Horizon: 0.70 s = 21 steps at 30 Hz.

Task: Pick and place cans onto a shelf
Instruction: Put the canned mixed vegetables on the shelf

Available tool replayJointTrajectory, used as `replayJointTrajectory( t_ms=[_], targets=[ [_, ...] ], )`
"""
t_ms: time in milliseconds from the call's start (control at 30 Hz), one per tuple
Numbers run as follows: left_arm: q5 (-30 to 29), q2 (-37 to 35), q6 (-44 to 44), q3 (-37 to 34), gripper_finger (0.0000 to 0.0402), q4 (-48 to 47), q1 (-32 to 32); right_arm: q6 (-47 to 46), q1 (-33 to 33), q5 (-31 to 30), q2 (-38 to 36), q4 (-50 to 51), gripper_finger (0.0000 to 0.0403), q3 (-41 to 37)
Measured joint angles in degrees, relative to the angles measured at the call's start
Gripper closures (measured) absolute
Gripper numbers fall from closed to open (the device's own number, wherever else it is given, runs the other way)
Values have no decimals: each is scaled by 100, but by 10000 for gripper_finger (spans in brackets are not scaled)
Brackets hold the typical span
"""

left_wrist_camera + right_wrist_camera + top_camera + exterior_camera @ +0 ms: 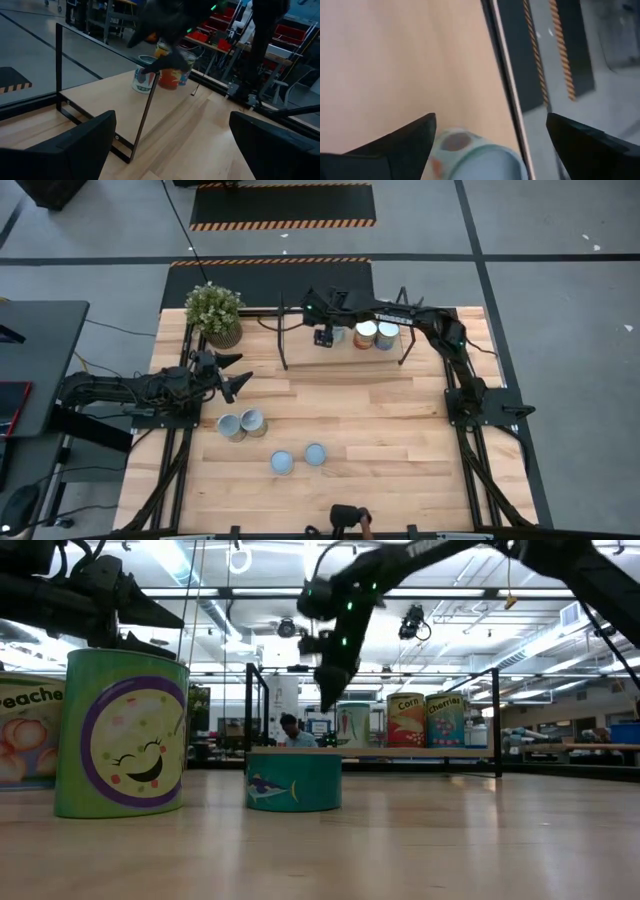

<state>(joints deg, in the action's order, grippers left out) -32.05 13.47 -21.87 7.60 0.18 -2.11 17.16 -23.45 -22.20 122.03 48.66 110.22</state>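
Right gripper: the right gripper [324,336] hangs over the shelf's left half with its fingers spread wide and nothing between them — in the right wrist view a pale-topped can [477,160] sits just below and between the two dark fingers [395,145].
Table: a plank tabletop [380,460] carrying the shelf at the far edge, beside a potted plant [214,313].
Shelf: the light-wood shelf [300,352] with thin black posts already holds three cans — two touching on the right [376,335], and the one by the gripper [338,334].
Left gripper: the left gripper [232,373] waits above the table's left side, fingers parted and empty, pointed toward the shelf.
Cans left: four on the table — a touching pair [241,424] near the left arm, and two apart from each other [298,458] nearer the front edge.
Step in hand: I judge it to be an adjustment of the third can, already let go, toward the other two.
Doing it well: come straight down until the fingertips straddle the can's rim, then ease it over; any sideways drift could tip it or knock it toward the shelf's back edge, which lies close by.
Next: roughly halfway, I'd say; the pair of cans suits the left arm.
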Motion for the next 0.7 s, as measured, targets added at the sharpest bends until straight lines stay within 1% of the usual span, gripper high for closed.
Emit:
replayJointTrajectory(
  t_ms=[133, 200, 433, 600, 700],
  targets=[
    [23, 1, 2, 0, 5, -8, 0, -169, -47, -515, 97, 236, 26, -10],
    [26, 0, 3, 0, 5, -3, 0, -286, -39, -662, 93, 271, 29, -10],
    [30, 0, 6, 0, 5, -3, 0, -802, -81, -1479, -10, 683, 30, -1],
    [32, 1, 8, 0, 5, -4, 0, -994, -152, -1429, -51, 757, 30, -1],
    [32, 0, 9, 0, 5, -2, 0, -1113, -189, -1422, -51, 1053, 30, 111]
  ],
)
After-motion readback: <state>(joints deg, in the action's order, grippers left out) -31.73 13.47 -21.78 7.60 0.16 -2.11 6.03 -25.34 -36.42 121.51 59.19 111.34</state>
